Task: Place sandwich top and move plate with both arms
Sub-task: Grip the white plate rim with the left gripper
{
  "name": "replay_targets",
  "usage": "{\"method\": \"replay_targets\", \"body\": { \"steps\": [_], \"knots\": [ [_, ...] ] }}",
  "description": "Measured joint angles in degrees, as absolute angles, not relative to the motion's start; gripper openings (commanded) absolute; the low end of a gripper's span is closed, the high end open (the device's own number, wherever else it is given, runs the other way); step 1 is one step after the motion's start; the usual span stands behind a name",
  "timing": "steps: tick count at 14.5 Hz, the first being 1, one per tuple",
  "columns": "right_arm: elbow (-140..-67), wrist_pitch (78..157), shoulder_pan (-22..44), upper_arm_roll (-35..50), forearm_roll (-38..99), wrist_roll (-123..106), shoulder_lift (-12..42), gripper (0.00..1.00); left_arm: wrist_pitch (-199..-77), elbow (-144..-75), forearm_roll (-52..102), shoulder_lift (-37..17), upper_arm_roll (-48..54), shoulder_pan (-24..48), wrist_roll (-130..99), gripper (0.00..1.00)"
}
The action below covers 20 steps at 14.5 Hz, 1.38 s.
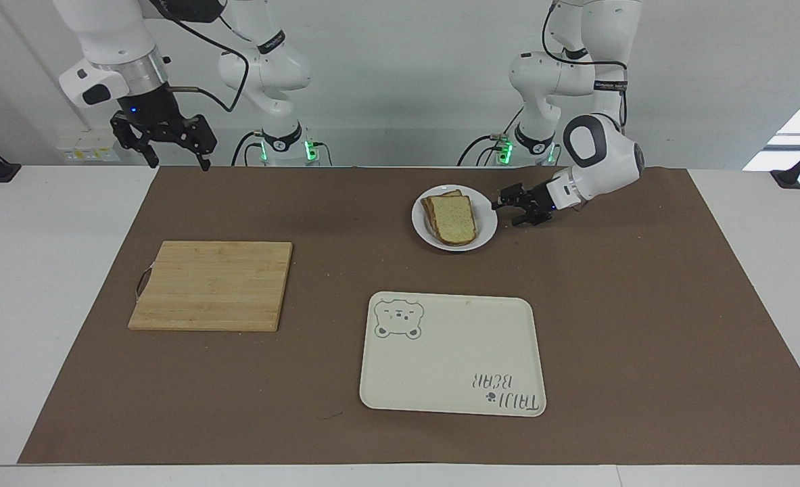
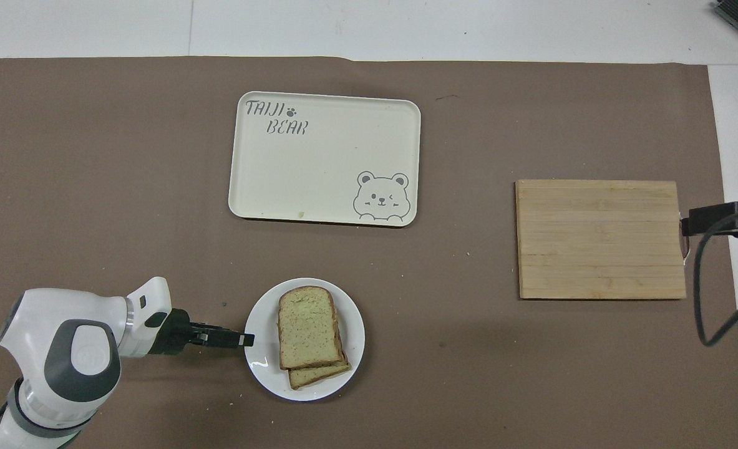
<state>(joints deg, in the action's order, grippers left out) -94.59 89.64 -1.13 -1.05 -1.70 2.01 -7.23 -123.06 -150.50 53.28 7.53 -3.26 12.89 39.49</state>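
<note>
The plate (image 1: 484,233) lies at the left tool's (image 1: 510,207) tips.

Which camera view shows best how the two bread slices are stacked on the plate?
The overhead view: the sandwich top lies flat, with the lower slice peeking out at the end nearer the robots, on the plate. The facing view shows the stack slanted, with only a thin edge of the lower slice.

Left gripper (image 1: 508,207) low, fingers (image 1: 506,199) apart; right gripper (image 1: 165,153) raised high, fingers spread.
</note>
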Motion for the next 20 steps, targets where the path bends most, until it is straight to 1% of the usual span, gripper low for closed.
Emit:
{"method": "replay_targets", "body": {
  "steps": [1, 4, 5, 6, 7, 8, 14, 20],
  "knots": [
    [-92.8, 88.0, -1.1, -1.1, -1.8, 2.0, -6.9, 1.0, -123.7, -150.7, 53.7, 7.5, -3.2, 13.9, 39.5, 0.68],
    [-91.0, 86.9, -1.1, -1.0, -1.8, 2.0, -6.1, 1.0, -124.2, -151.6, 55.9, 7.5, -3.2, 15.5, 39.5, 0.48],
    [-91.0, 86.8, -1.1, -1.0, -1.8, 2.0, -5.9, 1.0, -124.3, -151.9, 56.9, 7.5, -3.2, 16.0, 39.7, 0.36],
    [-91.0, 86.8, -1.1, -1.0, -1.8, 2.0, -5.8, 1.0, -124.6, -152.3, 58.4, 7.5, -3.2, 16.7, 40.4, 0.17],
    [-91.0, 86.6, -1.1, -0.9, -1.8, 2.0, -5.7, 1.0, -125.1, -152.8, 59.7, 7.4, -3.2, 17.5, 41.1, 0.05],
    [-90.8, 86.4, -1.1, -0.9, -1.8, 2.0, -5.7, 1.0, -125.5, -153.3, 60.8, 7.0, -3.2, 18.1, 41.6, 0.0],
    [-90.1, 84.4, -1.1, -1.1, -1.8, 0.9, -7.2, 1.0, -123.2, -153.0, 63.3, 6.6, -4.1, 17.9, 42.7, 0.0],
    [-90.5, 84.4, -1.1, -1.2, -1.8, 0.4, -7.2, 1.0, -113.8, -146.7, 63.4, 2.8, -4.4, 10.3, 42.7, 0.0]
  ]
}}
